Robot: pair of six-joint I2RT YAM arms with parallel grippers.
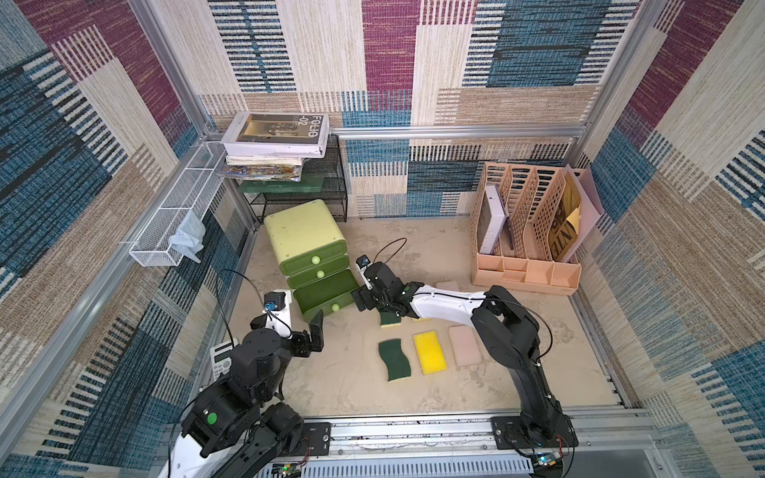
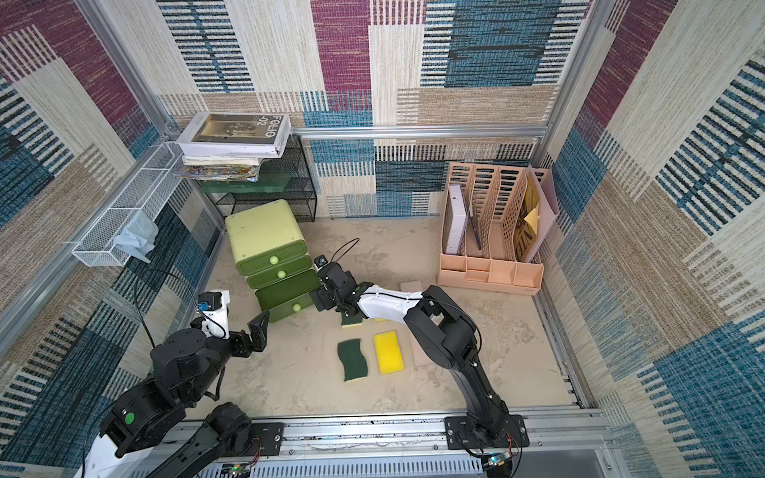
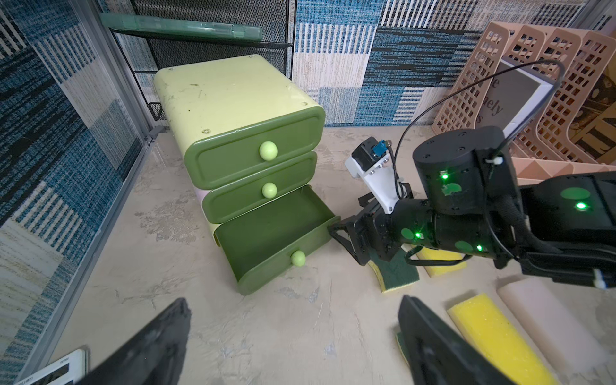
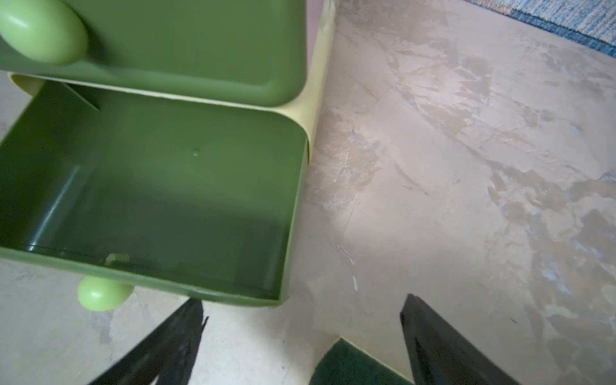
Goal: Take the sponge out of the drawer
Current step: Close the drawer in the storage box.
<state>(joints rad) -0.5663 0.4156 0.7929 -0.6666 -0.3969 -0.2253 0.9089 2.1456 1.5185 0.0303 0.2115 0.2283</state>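
Right hand [image 4: 301, 300], spread wide, sits just above sponge [image 4: 353, 366] lying beside open drawer [image 4: 150, 186].

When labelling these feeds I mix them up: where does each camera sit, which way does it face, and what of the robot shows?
Top views: high over the front rail, looking down; left arm, right arm, left gripper and right gripper show.
Left wrist: on the left arm, facing the drawer unit; own fingers and right arm show.
Right wrist: on the right arm, looking into the open bottom drawer; own fingers show.
Shared: both wrist views show that drawer and the green sponge beside it.
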